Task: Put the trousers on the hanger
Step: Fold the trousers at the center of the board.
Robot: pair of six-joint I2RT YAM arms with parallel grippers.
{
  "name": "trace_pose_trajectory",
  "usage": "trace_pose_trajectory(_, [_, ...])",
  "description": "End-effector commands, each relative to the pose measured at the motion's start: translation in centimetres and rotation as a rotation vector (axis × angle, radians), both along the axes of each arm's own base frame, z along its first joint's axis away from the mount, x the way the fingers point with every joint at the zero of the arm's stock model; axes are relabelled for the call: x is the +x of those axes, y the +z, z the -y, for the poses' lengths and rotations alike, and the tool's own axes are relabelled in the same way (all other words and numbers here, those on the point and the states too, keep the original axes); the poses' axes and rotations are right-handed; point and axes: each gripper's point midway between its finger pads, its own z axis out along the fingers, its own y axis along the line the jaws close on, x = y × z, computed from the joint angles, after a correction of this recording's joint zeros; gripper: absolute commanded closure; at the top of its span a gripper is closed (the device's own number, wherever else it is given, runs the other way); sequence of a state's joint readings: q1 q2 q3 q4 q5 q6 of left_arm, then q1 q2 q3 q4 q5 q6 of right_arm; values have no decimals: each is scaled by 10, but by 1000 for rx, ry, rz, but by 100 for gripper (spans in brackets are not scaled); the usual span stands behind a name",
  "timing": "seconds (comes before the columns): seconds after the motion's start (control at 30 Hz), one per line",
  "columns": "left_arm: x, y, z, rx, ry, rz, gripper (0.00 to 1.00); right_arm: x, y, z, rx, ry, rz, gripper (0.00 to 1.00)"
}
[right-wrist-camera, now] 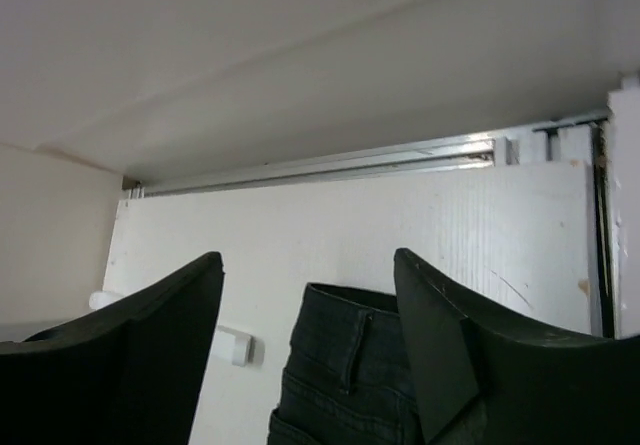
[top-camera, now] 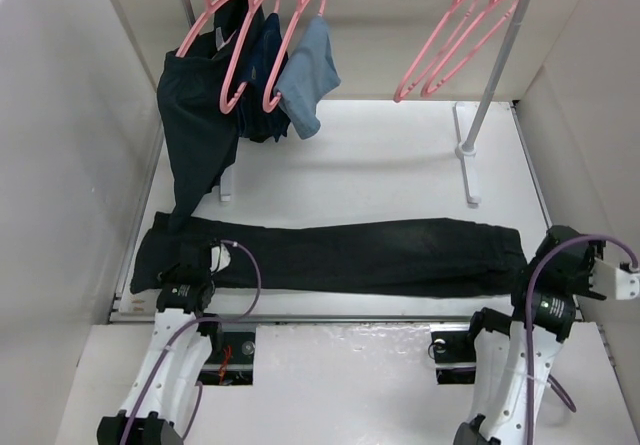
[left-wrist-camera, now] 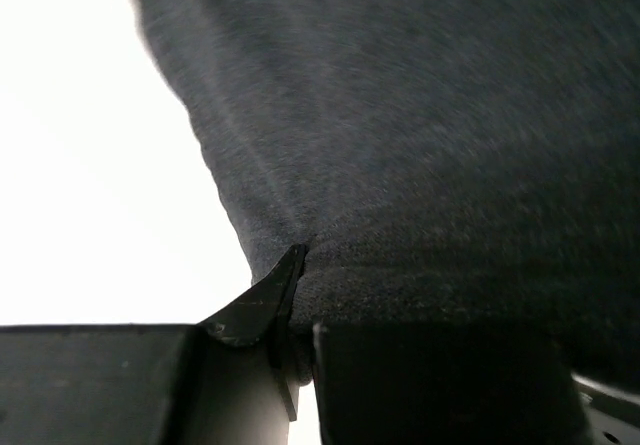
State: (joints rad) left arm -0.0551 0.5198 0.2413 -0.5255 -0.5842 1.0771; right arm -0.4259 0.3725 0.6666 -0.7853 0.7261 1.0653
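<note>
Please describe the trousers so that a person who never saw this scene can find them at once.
Start at the white table. Along its near edge, just past the two arms, the trousers lie stretched from side to side. Only they lie flat; the other dark garments hang from pink hangers at the back left.

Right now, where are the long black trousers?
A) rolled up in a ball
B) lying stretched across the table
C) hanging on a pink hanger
B: the trousers lie flat, stretched from side to side on the table.
</note>
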Motion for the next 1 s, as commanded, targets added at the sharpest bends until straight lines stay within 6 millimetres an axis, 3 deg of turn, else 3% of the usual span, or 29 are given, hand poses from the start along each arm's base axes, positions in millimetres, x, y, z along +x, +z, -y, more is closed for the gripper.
trace_pose_trajectory(0.0, [6,19,-16,85,102,99,100,27,41,4,-181,176,-77,26])
trace_pose_trajectory(0.03, [6,21,-17,81,118,102,100,39,33,0,-181,269,-169,20])
trace_pose_trajectory(0.1, [8,19,-13,35,127,102,100,58,27,-15,-111,395,-185,19])
trace_pose_trajectory(0.13, [8,13,-10,9,122,72,84,67,12,-28,-32,462,-203,16])
trace_pose_trajectory(0.2, [6,10,-8,-11,137,54,76,77,15,-49,-4,564,-201,14])
trace_pose_trajectory(0.27, [4,6,-6,-28,145,44,75,70,19,-63,104,568,-178,14])
trace_pose_trajectory(0.33, [5,5,-5,-42,145,49,74,80,8,-94,200,731,-157,16])
trace_pose_trajectory(0.4, [5,3,-3,-63,156,63,74,80,-12,-114,309,796,-152,18])
trace_pose_trajectory(0.43, [5,2,-3,-68,162,68,75,75,-38,-126,386,834,-190,18])
trace_pose_trajectory(0.6, [5,0,0,-89,158,71,76,57,-98,-139,557,798,-285,19])
trace_pose_trajectory(0.77, [11,2,5,-129,152,96,77,44,-117,-146,629,781,-326,19])
trace_pose_trajectory(0.97, [15,5,7,-145,152,118,81,42,-133,-141,664,718,-360,22])
